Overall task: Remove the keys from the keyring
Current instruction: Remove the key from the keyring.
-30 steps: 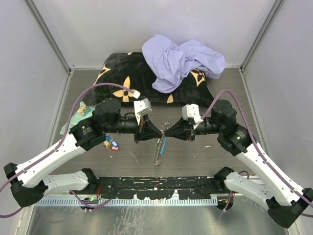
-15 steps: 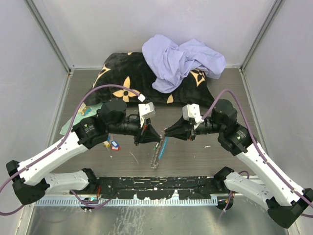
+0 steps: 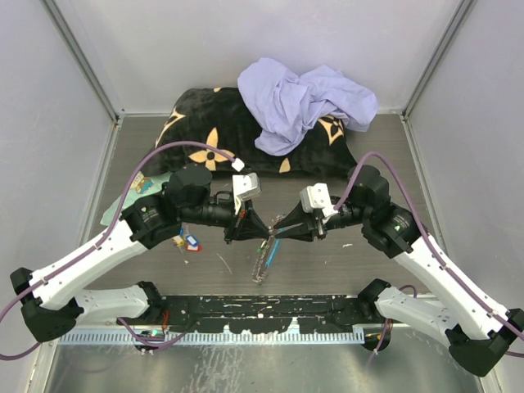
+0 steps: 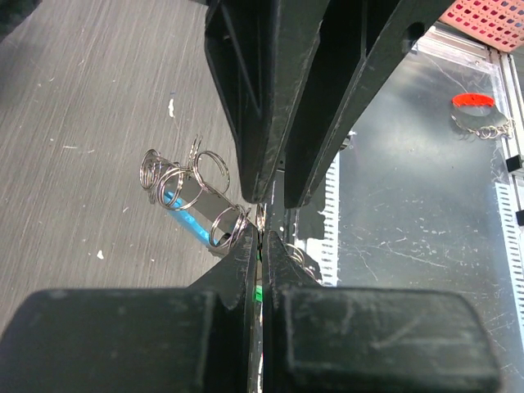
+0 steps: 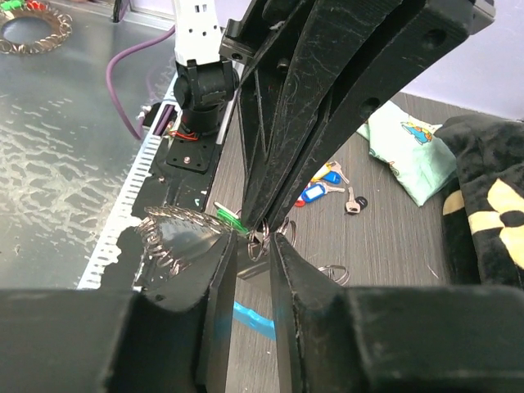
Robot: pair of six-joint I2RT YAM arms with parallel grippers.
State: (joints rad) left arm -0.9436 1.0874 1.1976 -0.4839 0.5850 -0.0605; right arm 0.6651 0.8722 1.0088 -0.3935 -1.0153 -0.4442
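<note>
Table: grey, scratched, with white flecks.
Keyring: its silver chain hangs from the point where the two grippers meet tip to tip and trails toward the near edge. Its coils bunch just beside the fingertips.
Light-blue piece: lies among the coils, to one side of the jaws and outside them.
Left gripper: jaws pressed together. A thin green sliver shows in the seam, and a wire ring crosses the very tips.
Green-tagged key: its tag sticks out sideways from the left gripper's tips, above the chain.
Right gripper: jaws part open, small rings of the keyring right at the tips, nose to nose with the left gripper.
Loose keys: blue, red and yellow tags, on the table under the left arm, well apart from the jaws.
Mint-green cloth: beyond the loose keys.
Black flowered pillow: at the back wall.
Lavender cloth: heaped on the pillow.
</note>
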